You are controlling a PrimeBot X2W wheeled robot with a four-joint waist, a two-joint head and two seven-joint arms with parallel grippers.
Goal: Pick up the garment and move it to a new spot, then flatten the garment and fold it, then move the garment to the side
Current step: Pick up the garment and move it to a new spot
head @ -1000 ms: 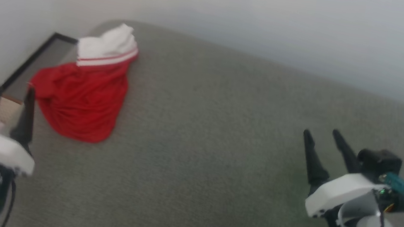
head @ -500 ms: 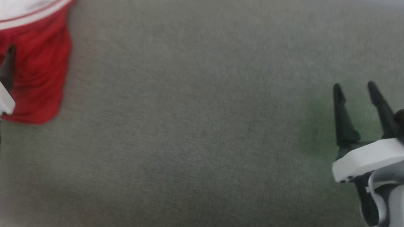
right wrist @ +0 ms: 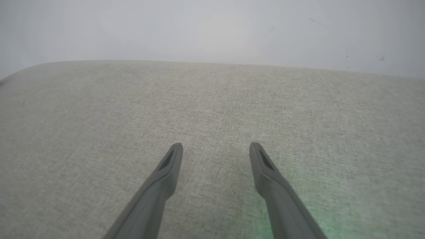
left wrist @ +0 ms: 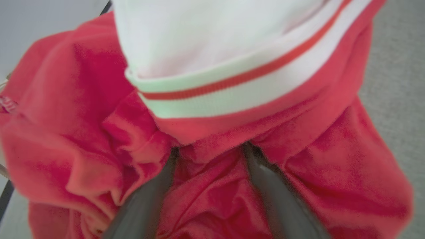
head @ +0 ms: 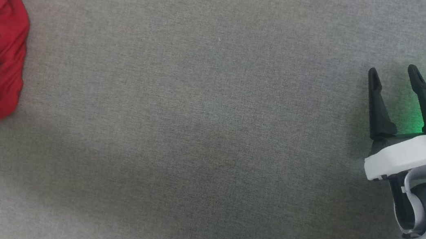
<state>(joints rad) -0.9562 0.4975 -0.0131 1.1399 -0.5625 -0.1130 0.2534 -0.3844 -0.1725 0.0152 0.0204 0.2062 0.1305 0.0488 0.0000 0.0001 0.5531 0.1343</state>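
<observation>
Surface: a grey fabric surface runs bare between my two sets of jaws and on ahead of the right ones to a pale wall.
Shirt: the red shirt lies in a rumpled heap right at my left jaws, well apart from my right jaws across the bare stretch.
Sleeve: a white sleeve sits on the heap just beyond my left fingertips, and its red-and-white striped band crosses ahead of them.
Left jaws: spread, with both fingers pushed into the red folds and a ridge of cloth between them. The tips are hidden under a fold and nothing is pinched yet.
Right jaws: spread and empty, fingers over bare surface.
Step in hand: I judge this is the first grab, before the carry to a new spot.
Doing it well: I should close on the thick ridge between my left fingers, not on one thin layer, and take care not to catch the surface underneath. Then I lift straight up before swinging toward the open middle.
Risk: thin jersey cloth may slip from a shallow pinch, so a deep bite seems wiser.
</observation>
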